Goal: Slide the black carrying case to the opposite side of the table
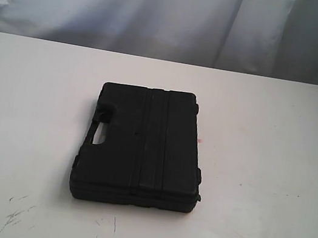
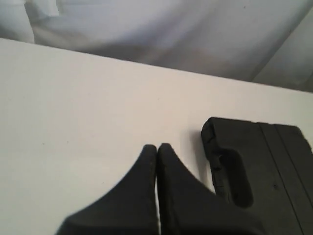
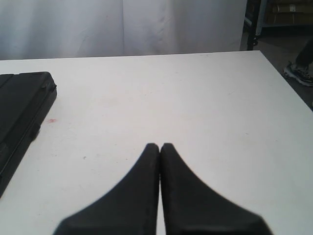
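The black carrying case (image 1: 142,147) lies flat in the middle of the white table (image 1: 272,176), its handle cutout on its left side. No arm shows in the exterior view. In the left wrist view my left gripper (image 2: 157,147) is shut with nothing in it, above bare table beside the handle end of the case (image 2: 254,166), apart from it. In the right wrist view my right gripper (image 3: 160,146) is also shut and empty, over the table (image 3: 195,107), with a corner of the case (image 3: 19,107) off to one side.
A small pink spot (image 1: 201,140) marks the table just right of the case, also seen as a pink spot (image 3: 52,120) near the case's corner. Dark scuff marks (image 1: 16,214) lie near the front left. A white curtain (image 1: 166,9) hangs behind the far edge.
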